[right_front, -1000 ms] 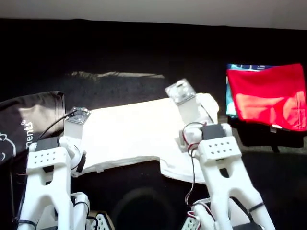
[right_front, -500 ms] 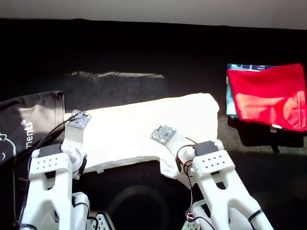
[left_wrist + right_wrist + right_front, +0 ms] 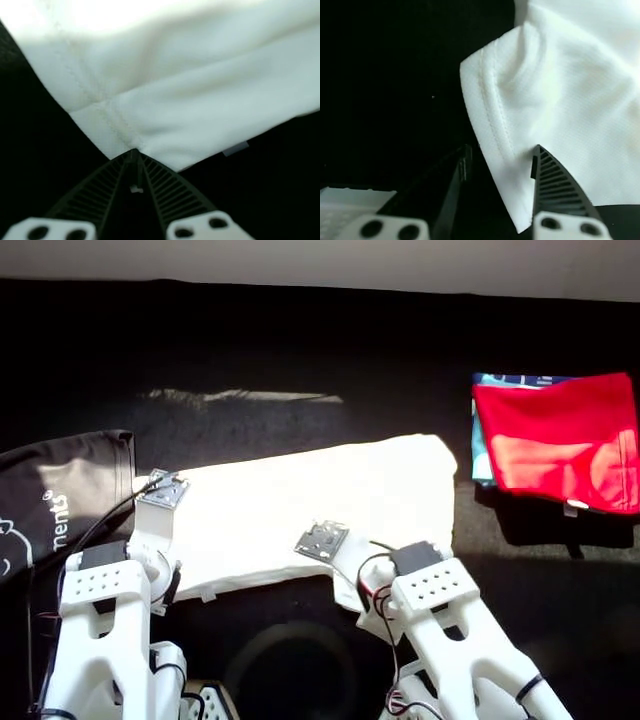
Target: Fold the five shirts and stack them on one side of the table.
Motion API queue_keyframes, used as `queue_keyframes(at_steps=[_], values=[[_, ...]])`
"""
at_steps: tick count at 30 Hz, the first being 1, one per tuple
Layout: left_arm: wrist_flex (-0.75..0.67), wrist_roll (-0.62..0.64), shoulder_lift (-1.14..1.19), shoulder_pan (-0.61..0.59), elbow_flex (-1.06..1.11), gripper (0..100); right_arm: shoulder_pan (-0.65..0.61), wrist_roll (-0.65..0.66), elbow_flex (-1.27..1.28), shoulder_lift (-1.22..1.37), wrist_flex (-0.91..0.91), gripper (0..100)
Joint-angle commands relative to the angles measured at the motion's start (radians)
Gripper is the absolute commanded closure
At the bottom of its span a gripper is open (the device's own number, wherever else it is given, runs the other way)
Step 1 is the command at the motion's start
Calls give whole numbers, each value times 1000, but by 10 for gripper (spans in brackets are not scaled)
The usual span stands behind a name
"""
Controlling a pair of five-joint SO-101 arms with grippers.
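Since 1 second ago, the right gripper has pulled back from over the right part of the white shirt to its 5 o'clock corner, while the left arm has kept its place. The right jaws now stand open astride a double-stitched hem, 1 on each side of the cloth. The left gripper is closed on the shirt's 8 o'clock corner, at a seam. The shirt lies spread across the middle of the black table, between a black shirt at 9 o'clock and a folded red shirt at 3 o'clock. We judge the knit light, soft and limp (it will sag and drag, not hold shape). Hems and corners, where stitching thickens it, are the places to pinch.
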Motion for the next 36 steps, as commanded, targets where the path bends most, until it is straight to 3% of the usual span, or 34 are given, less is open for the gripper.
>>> queue_keyframes(at_steps=[1, 8, 10, 13, 18, 24, 28, 36], values=[[-14, -3, 1, -13, 5, 991, -8, 9, 85, -15, -117, 801], [-14, -3, 1, -15, 5, 991, 41, 9, 156, -15, -229, 806], [-12, -3, 1, -15, 5, 991, 81, 11, 156, -15, -272, 845], [-12, -3, 1, -15, 5, 991, 119, 97, 156, -15, -285, 994], [-14, -3, 1, -25, 7, 991, 177, 127, 120, -25, -266, 992], [-15, -3, 1, -44, 7, 991, 214, 129, -133, -16, -94, 991], [-15, -3, 1, -42, 7, 991, 216, 126, -294, -1, -77, 991], [-15, -3, 1, -42, 7, 991, 214, 123, -570, 377, -131, 991]])
